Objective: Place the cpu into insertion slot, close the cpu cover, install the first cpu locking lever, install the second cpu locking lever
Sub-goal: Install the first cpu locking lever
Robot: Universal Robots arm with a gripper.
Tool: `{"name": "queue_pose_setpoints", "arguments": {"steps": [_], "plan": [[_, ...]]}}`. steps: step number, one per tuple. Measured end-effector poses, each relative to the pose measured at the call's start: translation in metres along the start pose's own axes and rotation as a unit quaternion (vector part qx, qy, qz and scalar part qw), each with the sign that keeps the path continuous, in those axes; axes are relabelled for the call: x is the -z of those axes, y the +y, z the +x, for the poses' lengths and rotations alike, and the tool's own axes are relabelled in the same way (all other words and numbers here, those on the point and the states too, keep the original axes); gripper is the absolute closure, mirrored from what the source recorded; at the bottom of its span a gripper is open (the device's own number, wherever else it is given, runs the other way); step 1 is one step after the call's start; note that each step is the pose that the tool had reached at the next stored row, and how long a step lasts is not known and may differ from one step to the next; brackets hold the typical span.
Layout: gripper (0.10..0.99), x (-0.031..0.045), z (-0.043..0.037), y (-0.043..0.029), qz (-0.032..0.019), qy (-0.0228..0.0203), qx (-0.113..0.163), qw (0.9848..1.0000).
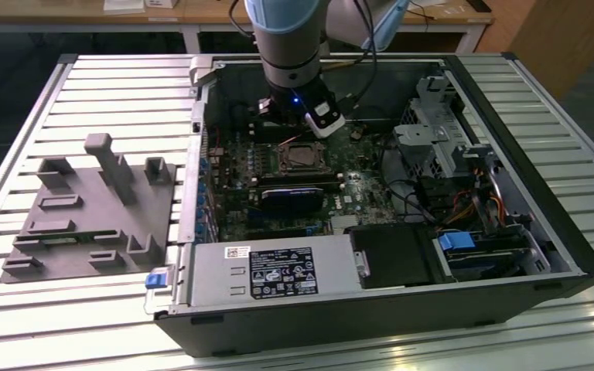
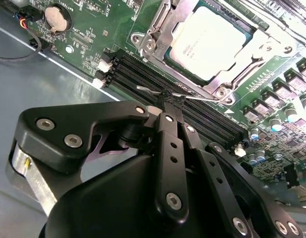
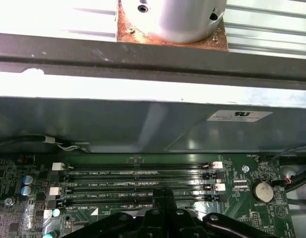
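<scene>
An open computer case lay on the slatted desk. The arm reached down into its far half, over the green board.

In the second wrist view the gripper sat low over the black memory slots. Its jaws were pressed together on nothing, and a thin silver lever ran just past their tips, just beside the socket. Whether the lever was latched could not be told.

The cpu lay flat in the slot with its dull silver top up. The cover lay down over it, and the cover's window framed the chip's top. In the exterior view the slot sat near the middle of the board, just nearer than the gripper.

In the first wrist view the fingertips hung over the rows of memory slots, and a round coin cell sat on the board past the slots' ends.

A grey fixture with several upright posts rested on the desk, on the exterior view's left and just beside the case. The power supply filled the case's near side, well apart from the gripper.
</scene>
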State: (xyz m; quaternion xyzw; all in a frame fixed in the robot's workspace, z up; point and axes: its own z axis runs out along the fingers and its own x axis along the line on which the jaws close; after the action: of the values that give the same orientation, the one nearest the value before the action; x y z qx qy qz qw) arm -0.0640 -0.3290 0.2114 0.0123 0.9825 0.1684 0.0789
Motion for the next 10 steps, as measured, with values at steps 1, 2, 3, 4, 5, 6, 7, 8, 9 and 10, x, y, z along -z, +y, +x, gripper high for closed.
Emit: {"name": "queue_pose_setpoints", "arguments": {"steps": [1,2,3,4,5,6,7,8,9,10], "plan": [[0.984,-0.0001,0.0,0.0,0.0001,-0.0001,0.0,1.0],[0.984,-0.0002,0.0001,0.0,0.0003,-0.0003,-0.001,1.0],[0.984,-0.0003,0.0001,0.0,0.0003,-0.0005,-0.001,1.0],[0.984,-0.0003,0.0001,0.0001,0.0003,-0.0005,-0.001,1.0],[0.984,-0.0004,0.0001,0.0001,0.0003,-0.0006,-0.001,1.0],[0.984,-0.0004,0.0001,0.0001,0.0003,-0.0006,-0.001,1.0],[0.984,-0.0004,0.0001,0.0001,0.0003,-0.0006,-0.001,1.0],[0.984,-0.0004,0.0001,0.0001,0.0004,-0.0006,-0.001,1.0],[0.984,-0.0005,0.0001,0.0002,0.0014,-0.0018,-0.001,1.0],[0.984,-0.0006,0.0002,0.0001,0.0034,-0.0042,-0.001,1.0]]}}
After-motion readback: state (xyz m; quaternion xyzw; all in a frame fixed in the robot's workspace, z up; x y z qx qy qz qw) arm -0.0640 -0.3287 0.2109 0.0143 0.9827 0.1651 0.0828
